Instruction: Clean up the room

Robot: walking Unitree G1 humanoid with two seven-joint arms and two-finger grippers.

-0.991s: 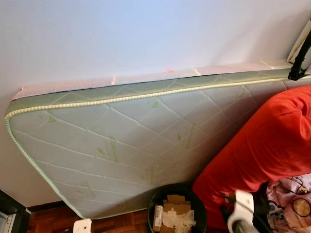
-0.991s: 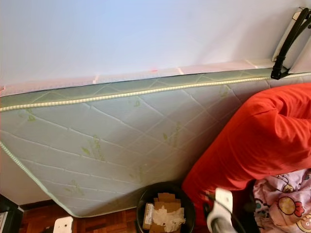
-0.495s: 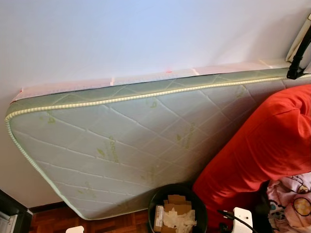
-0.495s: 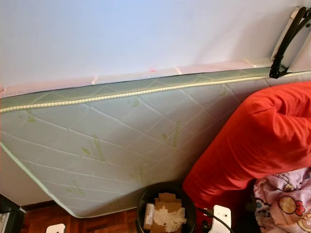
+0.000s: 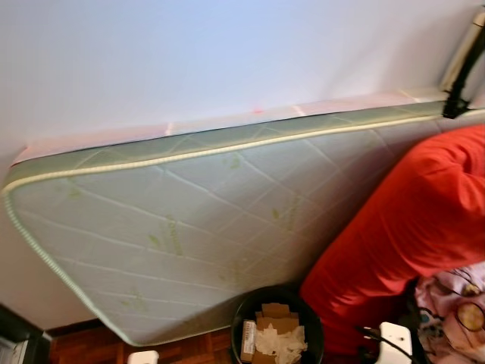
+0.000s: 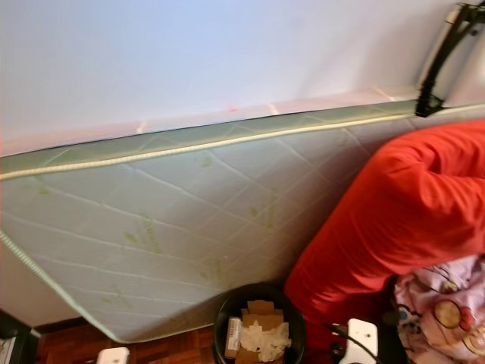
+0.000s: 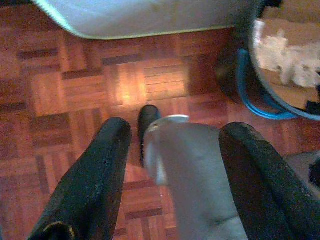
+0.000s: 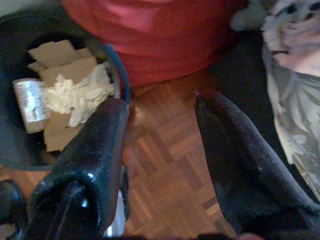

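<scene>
The mattress [image 5: 182, 227] runs off the frame at 9 o'clock in the right eye view, and the red bedding [image 5: 409, 227] covers its 3 o'clock end. The bin [image 5: 276, 334] is cut off at 6 o'clock. Both eye views are slightly blurred.

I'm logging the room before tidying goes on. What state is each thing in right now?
mattress: on its long edge, leaning against the wall.
bin: upright, open, holding cardboard pieces and crumpled paper.
red bedding: heaped beside the bin.
patterned cloth: crumpled, low beside the red bedding.
left pincer: open, empty, over the floor.
right pincer: open, empty, beside the bin.
</scene>
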